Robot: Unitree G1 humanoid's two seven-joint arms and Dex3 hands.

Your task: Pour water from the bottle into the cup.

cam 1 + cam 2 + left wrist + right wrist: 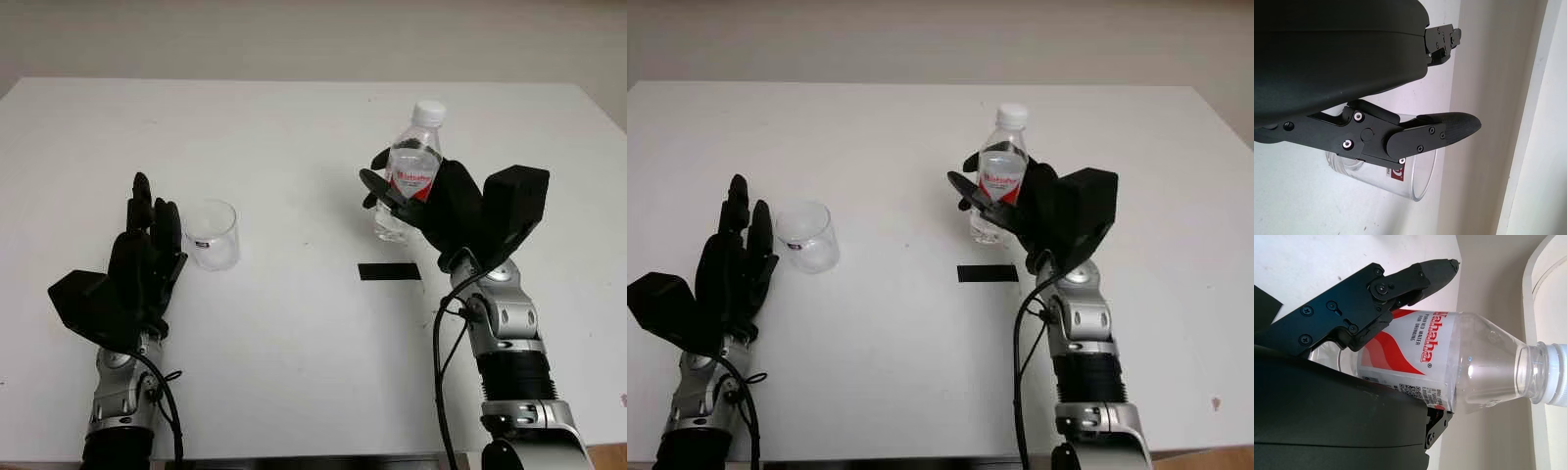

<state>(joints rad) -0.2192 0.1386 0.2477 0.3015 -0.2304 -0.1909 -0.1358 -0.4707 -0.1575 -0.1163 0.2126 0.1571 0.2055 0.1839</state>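
White tabletop (294, 147) fills the head cameras' scene, backed by a pale wall along its far edge. On the robot's right side, a clear plastic water bottle (413, 171) with a white cap (428, 112) and a red-and-white label is held upright by the right hand (431, 201). The black fingers (1400, 284) are wrapped around the labelled middle of the bottle, with the palm shell pressed against its other side, as is seen closely in the right wrist view. The bottle's base is held a little above the table surface. The cap is seen seated on the neck.

A small black rectangular strip (390, 271) is laid flat on the table just in front of the bottle, near the right forearm.

On the robot's left side, a short clear glass cup (212, 234) is stood upright on the table, its mouth facing up. The left hand (147, 250) is placed just beside the cup, on its outer side, fingers pointed away from the robot. It is open and nothing is gripped by it. In the left wrist view, one finger (1435, 132) is seen crossing in front of the cup (1410, 181); whether it is touched cannot be told.

The cup and the bottle are set well apart, with bare table between them.
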